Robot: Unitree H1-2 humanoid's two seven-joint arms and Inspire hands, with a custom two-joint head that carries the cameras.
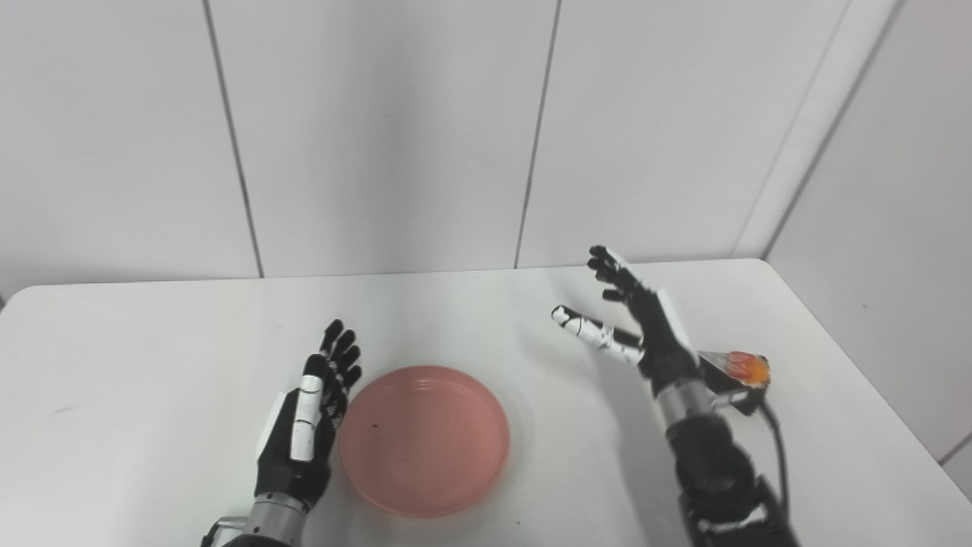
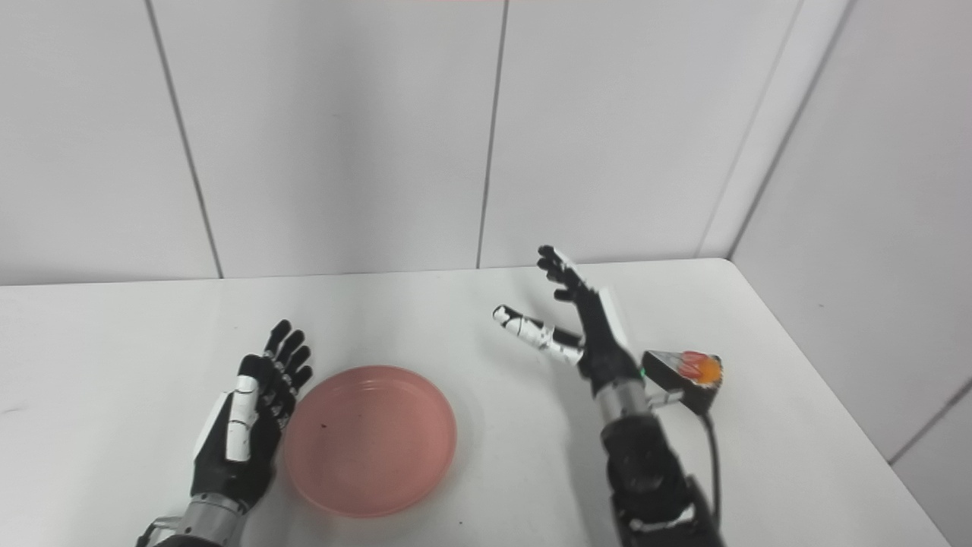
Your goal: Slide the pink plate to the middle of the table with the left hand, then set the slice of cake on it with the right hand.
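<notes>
The left hand [image 1: 304, 425] rests on the white table [image 1: 137, 357] at about 7 o'clock from the table's middle. Its fingers [image 1: 342, 357] are straight and a little apart, pointing to 12 o'clock, and they hold nothing. The inner side of this hand is just beside the left rim of the pink plate [image 1: 424, 439], maybe touching it; I cannot tell for sure. The plate lies flat near the front edge, at about 6 o'clock from the middle, and it is empty.

At about 3 o'clock from the plate, the right hand [image 1: 645, 327] is lifted above the table. Its fingers [image 1: 611, 270] are spread wide and the thumb [image 1: 588, 329] points to 9 o'clock; it grips nothing. Just behind its wrist, at 3 o'clock, the slice of cake [image 1: 735, 370] lies on the table, dark with an orange and red top, partly hidden by the arm.
</notes>
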